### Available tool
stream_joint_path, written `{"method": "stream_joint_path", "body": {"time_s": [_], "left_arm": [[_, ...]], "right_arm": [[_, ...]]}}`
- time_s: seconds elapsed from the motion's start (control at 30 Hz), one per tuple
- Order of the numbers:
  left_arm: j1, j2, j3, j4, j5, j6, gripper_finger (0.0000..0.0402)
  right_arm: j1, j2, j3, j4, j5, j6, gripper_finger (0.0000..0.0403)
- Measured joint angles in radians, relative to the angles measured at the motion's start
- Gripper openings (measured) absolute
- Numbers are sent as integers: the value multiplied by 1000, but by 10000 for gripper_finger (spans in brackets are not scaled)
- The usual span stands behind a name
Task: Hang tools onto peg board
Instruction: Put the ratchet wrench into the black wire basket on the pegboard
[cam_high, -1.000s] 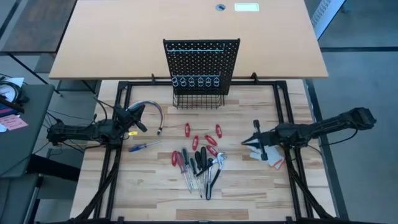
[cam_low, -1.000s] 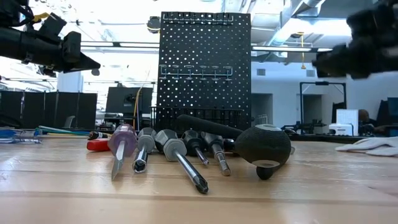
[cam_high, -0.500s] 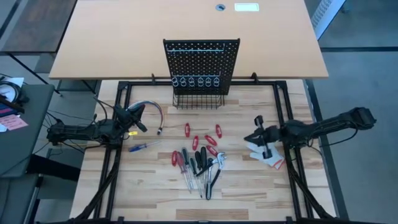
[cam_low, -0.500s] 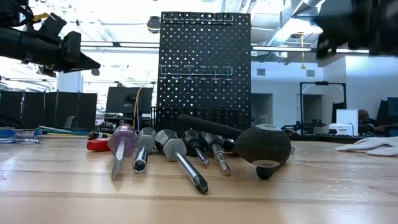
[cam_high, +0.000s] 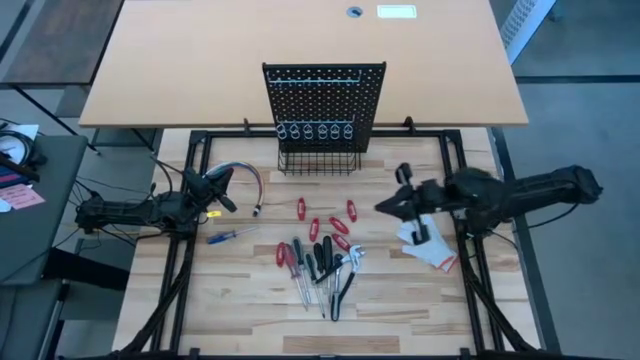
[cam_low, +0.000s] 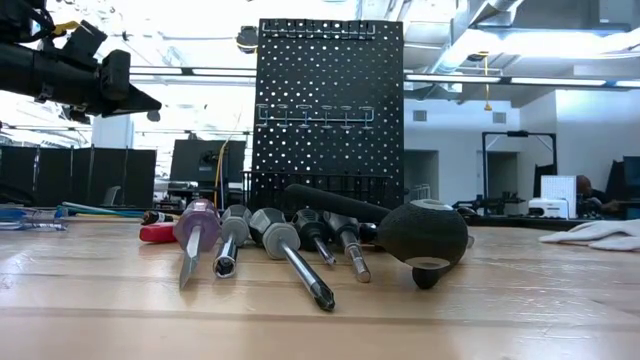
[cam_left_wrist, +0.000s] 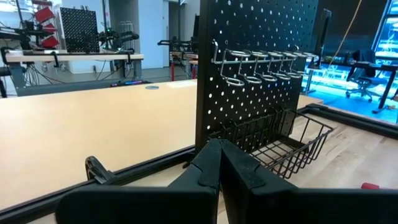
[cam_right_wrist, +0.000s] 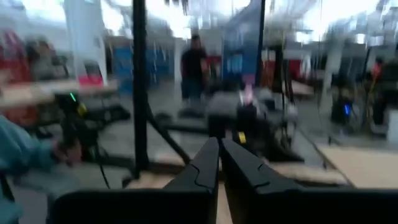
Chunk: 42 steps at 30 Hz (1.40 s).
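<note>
Near the rear edge of the wooden tabletop: peg board (cam_high: 323, 105) stands upright, facing the front edge where the arms work; its ring holders (cam_high: 314, 130) and wire basket (cam_high: 318, 160) carry nothing yet, so no hanging has begun.
Peg board's look: black perforated panel, one row of silver rings partway up, black basket at its foot.
Tools' place: screwdrivers and pliers (cam_high: 320, 265) lie loose in a cluster at the middle of the tabletop, nearer the front edge, well apart from the board; small red pieces (cam_high: 326, 218) are scattered between the two.
Tools' look: slim shafts with black, grey and red handles, fanned side by side; one blue-handled screwdriver (cam_high: 229, 236) lies alone toward the left edge.
Left gripper (cam_high: 226, 199): fingers pressed together on nothing, parked by the left edge near the wire bundle (cam_high: 243, 176), likely waiting.
Right gripper (cam_high: 386, 207): fingers pressed together, empty, raised beside the white glove (cam_high: 428, 248) near the right edge and pointing toward the tools, probably heading for a first pick.
</note>
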<state>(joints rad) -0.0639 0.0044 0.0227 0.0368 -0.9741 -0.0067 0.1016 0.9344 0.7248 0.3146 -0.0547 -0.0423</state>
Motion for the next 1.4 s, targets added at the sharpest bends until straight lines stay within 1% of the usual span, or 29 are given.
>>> {"method": "stream_joint_path", "body": {"time_s": [0.1, 0.2, 0.33, 0.43, 0.5, 0.73, 0.83, 0.93, 1.07, 1.27, 1.33, 1.4], "left_arm": [[0, 0, 0, 0, 0, -3, 0], [0, 0, 0, 0, 0, 0, 0], [0, 0, 0, 0, 0, 10, 0], [0, 0, 0, 0, 0, 10, 0], [0, 0, 0, -1, 0, 10, 0], [0, 0, 0, -1, 0, -3, 0], [0, 0, 0, -1, 0, -4, 0], [0, 0, 0, -3, 0, -5, 0], [0, 0, 0, -12, -1, -7, 0], [0, 0, 0, -14, 0, -41, 0], [0, 0, 0, -14, 0, -42, 0], [0, 0, 0, -15, 0, -43, 0]], "right_arm": [[-22, 91, 107, -143, 1, 3, 26], [-50, 166, 182, -271, 1, 84, 31], [-78, 240, 232, -432, 3, 167, 57], [-87, 292, 235, -521, -7, 181, 90], [-90, 337, 236, -560, -11, 159, 117], [-87, 549, 236, -650, -13, 26, 232], [-68, 615, 235, -669, -14, -38, 260], [-22, 654, 235, -673, -14, -60, 264], [67, 664, 238, -711, -10, -50, 261], [162, 630, 260, -821, 36, 159, 260], [184, 630, 259, -864, 72, 220, 260], [204, 642, 249, -846, 87, 249, 260]]}}
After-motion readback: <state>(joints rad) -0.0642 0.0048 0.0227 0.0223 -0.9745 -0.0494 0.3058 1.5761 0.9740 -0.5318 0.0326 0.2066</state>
